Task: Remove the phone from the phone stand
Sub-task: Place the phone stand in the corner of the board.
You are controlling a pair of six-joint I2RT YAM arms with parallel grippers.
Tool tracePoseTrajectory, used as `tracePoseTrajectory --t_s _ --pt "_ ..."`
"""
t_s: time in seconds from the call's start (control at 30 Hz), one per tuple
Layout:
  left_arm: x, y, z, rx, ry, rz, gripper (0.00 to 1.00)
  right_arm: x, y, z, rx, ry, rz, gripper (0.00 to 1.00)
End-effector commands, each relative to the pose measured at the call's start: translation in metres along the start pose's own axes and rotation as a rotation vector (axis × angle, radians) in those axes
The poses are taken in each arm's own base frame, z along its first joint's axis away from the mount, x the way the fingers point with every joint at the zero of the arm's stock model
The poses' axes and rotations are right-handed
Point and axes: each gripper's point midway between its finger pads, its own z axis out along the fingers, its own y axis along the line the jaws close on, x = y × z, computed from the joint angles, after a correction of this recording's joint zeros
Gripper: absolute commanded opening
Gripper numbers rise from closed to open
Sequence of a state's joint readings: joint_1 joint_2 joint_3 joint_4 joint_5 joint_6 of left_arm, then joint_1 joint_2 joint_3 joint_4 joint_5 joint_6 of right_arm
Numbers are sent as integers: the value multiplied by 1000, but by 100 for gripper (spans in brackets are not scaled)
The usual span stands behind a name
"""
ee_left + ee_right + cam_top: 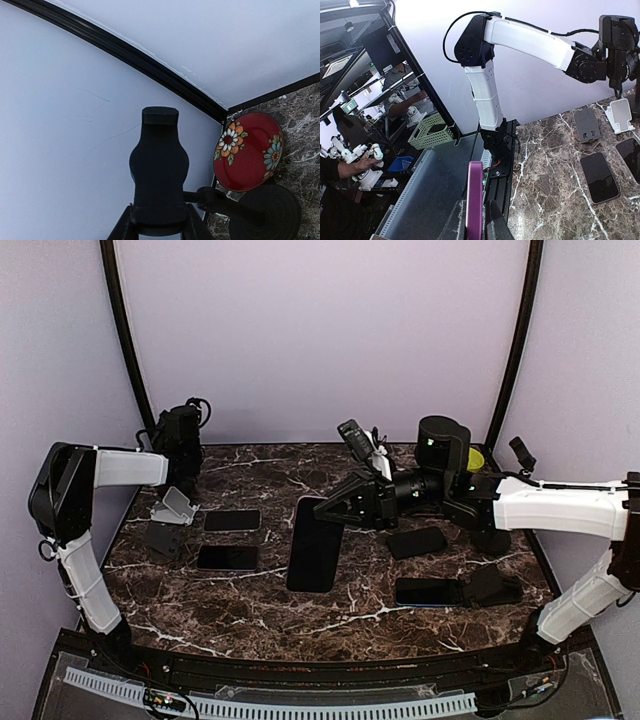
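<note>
The phone (313, 545) is a large dark slab with a purple edge (474, 192). It hangs tilted over the middle of the table, and my right gripper (342, 508) is shut on its upper end. In the right wrist view it stands edge-on between the two fingers of the right gripper (475, 215). At the back left corner my left gripper (182, 452) is shut on the black phone stand (159, 170). The stand's bottle-shaped cradle sits between the fingers (194, 226), and its round base (266, 214) rests on the marble. The cradle holds no phone.
Two dark phones (232, 520) (227, 557) lie left of centre, near a white stand (177, 506) and a grey stand (160, 538). Further phones (417, 542) (430, 591) and a black stand (495, 585) lie on the right. A red floral plate (247, 152) leans at the back wall.
</note>
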State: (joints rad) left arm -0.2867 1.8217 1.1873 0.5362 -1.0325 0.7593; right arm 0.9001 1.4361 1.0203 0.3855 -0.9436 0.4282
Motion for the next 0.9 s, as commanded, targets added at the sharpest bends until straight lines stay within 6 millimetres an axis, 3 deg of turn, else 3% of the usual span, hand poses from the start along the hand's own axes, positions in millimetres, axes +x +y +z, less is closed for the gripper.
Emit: tracePoseTrajectory --t_s 0.0,0.33,0.4,0.53,0.63,0.87 --pt "-2 11 -6 -9 -17 -114 0 -18 13 -5 -24 -49 -77 0" --pt "17 -5 -6 2 6 -137 0 -18 12 -5 -24 -48 -72 0" --pt "19 -3 -7 3 18 -152 14 -17 11 -5 -23 -47 -71 0" --pt "22 1 -12 27 26 -193 20 -18 10 -4 -26 -48 -72 0" --pt "24 4 -15 34 18 -227 4 -19 11 -3 -32 -49 -70 0" --pt "11 12 -11 -17 -26 -225 0 -19 12 -3 -37 -54 -65 0"
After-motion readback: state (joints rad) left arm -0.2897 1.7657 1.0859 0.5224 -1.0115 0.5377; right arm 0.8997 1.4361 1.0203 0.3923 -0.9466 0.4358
